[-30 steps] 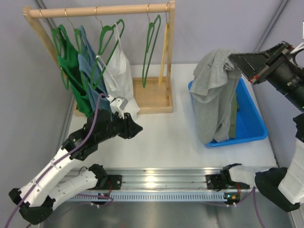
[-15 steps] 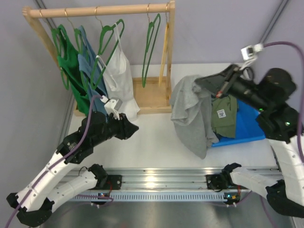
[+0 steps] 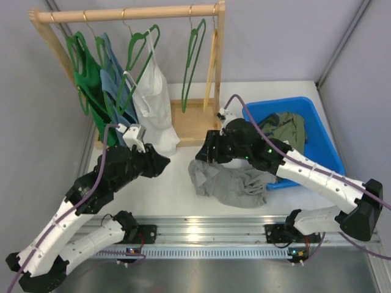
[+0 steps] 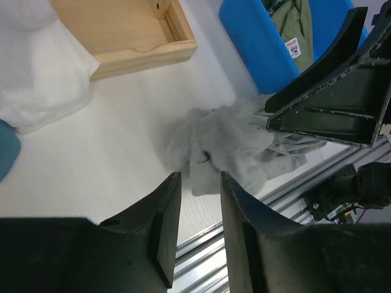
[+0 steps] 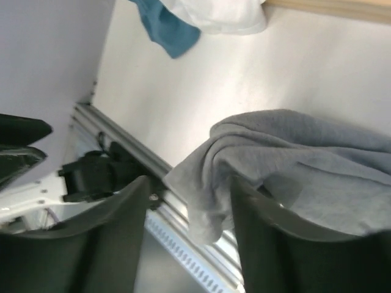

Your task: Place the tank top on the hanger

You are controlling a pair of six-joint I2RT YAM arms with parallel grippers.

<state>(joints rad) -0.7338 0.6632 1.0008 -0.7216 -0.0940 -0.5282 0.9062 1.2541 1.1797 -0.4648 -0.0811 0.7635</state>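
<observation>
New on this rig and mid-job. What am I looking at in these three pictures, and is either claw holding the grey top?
Two robot arms are bolted at the table's near edge. The overhead picture looks down from behind them, showing the left gripper and the right gripper. The other two pictures come from a camera on each wrist, so the dark prongs there are that arm's own fingers. The grey tank top lies crumpled on the table, beside the blue bin holding an olive garment. Both grippers are open and hold nothing. The free green hanger hangs on the wooden rack.
</observation>
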